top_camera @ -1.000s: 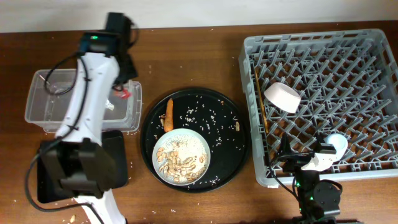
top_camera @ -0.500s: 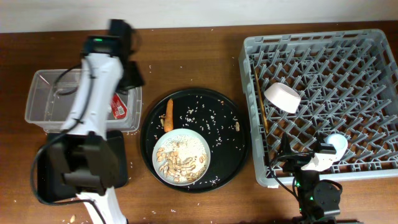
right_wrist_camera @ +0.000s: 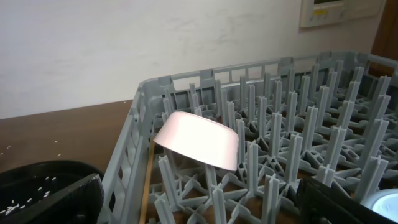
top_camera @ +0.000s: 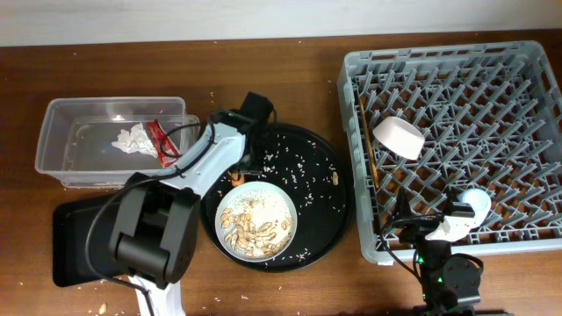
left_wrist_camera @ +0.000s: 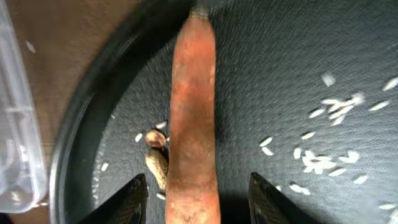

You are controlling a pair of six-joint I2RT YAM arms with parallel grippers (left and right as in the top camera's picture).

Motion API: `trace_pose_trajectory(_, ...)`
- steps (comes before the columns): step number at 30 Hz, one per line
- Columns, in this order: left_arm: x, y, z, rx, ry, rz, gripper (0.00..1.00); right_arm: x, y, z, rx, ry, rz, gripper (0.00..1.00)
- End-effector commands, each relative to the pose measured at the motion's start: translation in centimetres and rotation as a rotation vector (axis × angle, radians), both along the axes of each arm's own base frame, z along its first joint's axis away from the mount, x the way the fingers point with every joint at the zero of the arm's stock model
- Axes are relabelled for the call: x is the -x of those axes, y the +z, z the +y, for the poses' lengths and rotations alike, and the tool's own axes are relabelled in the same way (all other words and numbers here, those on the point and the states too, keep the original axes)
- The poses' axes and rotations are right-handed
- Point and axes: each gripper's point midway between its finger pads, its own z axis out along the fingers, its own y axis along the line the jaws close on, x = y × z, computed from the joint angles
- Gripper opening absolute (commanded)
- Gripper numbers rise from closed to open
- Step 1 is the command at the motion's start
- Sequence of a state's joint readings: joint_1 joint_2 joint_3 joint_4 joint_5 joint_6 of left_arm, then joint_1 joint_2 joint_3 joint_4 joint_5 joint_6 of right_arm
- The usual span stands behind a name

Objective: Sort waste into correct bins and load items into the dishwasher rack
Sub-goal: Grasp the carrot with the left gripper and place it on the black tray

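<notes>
Carrot (left_wrist_camera: 193, 112) on round tray (left_wrist_camera: 280, 56), lengthwise between spread fingers of left gripper (left_wrist_camera: 199, 194). Lower straight, close mid-length, avoid nut (left_wrist_camera: 157, 167) beside it. Right gripper (right_wrist_camera: 205, 202): fingers apart.

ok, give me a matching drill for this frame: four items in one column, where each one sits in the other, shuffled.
Items
1. tissue
2. carrot piece
3. bowl
4. food scraps

Places
A. in the dishwasher rack
B. heaped on the plate
C. in the clear tub
D. lying directly on the round black tray

Pairs: 1-C, 2-D, 3-A, 4-B
</notes>
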State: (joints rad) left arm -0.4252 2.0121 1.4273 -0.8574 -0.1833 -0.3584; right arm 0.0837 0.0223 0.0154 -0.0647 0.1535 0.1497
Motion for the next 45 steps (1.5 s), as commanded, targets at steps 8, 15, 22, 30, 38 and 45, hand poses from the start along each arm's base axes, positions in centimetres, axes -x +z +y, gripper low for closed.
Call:
trace_pose_trajectory(8, 1.2, -1.9, 0.8, -0.007, 0.0, 0.006, 0.33, 0.0, -0.3, -0.3, 0.004, -0.014, 0.001, 0.98)
trace_pose_trajectory(15, -3.6, 5.6, 0.5, 0.053, 0.038, -0.137, 0.22, 0.0, -0.3, -0.3, 0.004, -0.014, 0.001, 0.98)
trace_pose_trajectory(22, -6.3, 15.7, 6.4, 0.093, 0.227, -0.261, 0.22, 0.0, -0.3, -0.3, 0.004, -0.014, 0.001, 0.98)
trace_pose_trajectory(30, -2.7, 14.0, 17.2, 0.168, 0.609, -0.094, 0.06, 0.0, -0.3, -0.3, 0.004, -0.014, 0.001, 0.98)
trace_pose_trajectory(38, 4.7, 14.9, 22.2, 0.113, 0.781, 0.099, 0.07, 0.0, -0.3, -0.3, 0.004, -0.014, 0.001, 0.98)
trace_pose_trajectory(45, 10.6, 16.0, 25.2, 0.019, 0.97, 0.114, 0.03, 0.0, -0.3, -0.3, 0.004, -0.014, 0.001, 0.98)
